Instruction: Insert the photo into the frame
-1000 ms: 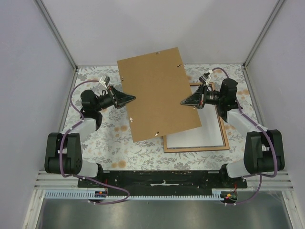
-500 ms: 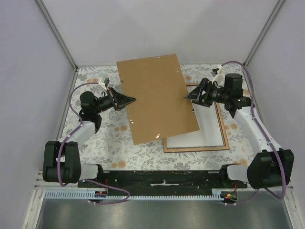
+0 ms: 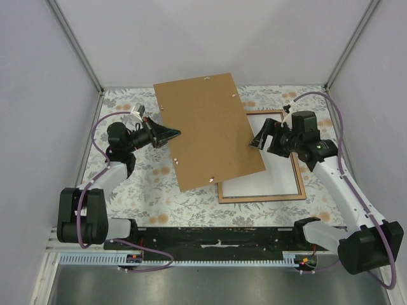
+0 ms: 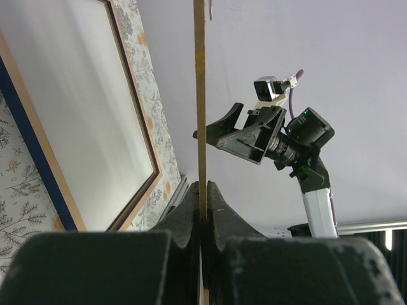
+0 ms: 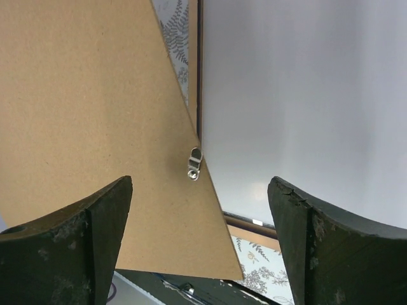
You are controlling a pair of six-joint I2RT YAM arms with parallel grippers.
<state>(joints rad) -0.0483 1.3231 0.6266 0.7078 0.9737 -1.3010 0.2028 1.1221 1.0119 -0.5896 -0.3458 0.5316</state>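
Observation:
The frame (image 3: 262,198) lies flat at the right of the table, wood-coloured back up, with a dark blue edge (image 4: 35,155) showing in the left wrist view. A plain white sheet, the photo (image 3: 264,181) reverse side up, lies inside it (image 5: 305,95). The brown backing panel (image 3: 203,130) hangs tilted above the table and covers the frame's left part. My left gripper (image 3: 170,133) is shut on the panel's left edge, seen edge-on (image 4: 201,95) between its closed jaws (image 4: 203,194). My right gripper (image 3: 259,136) stands open just off the panel's right edge (image 5: 82,95), touching nothing.
A floral cloth (image 3: 146,184) covers the table. Grey walls and slanted metal posts (image 3: 76,47) close in the back and sides. Small metal turn clips (image 5: 194,163) sit along the panel's edges. The black base rail (image 3: 210,238) runs along the near edge.
My right gripper opened, let go of the panel's right edge and drew back to the right. The panel, held only by my left gripper, sank slightly.

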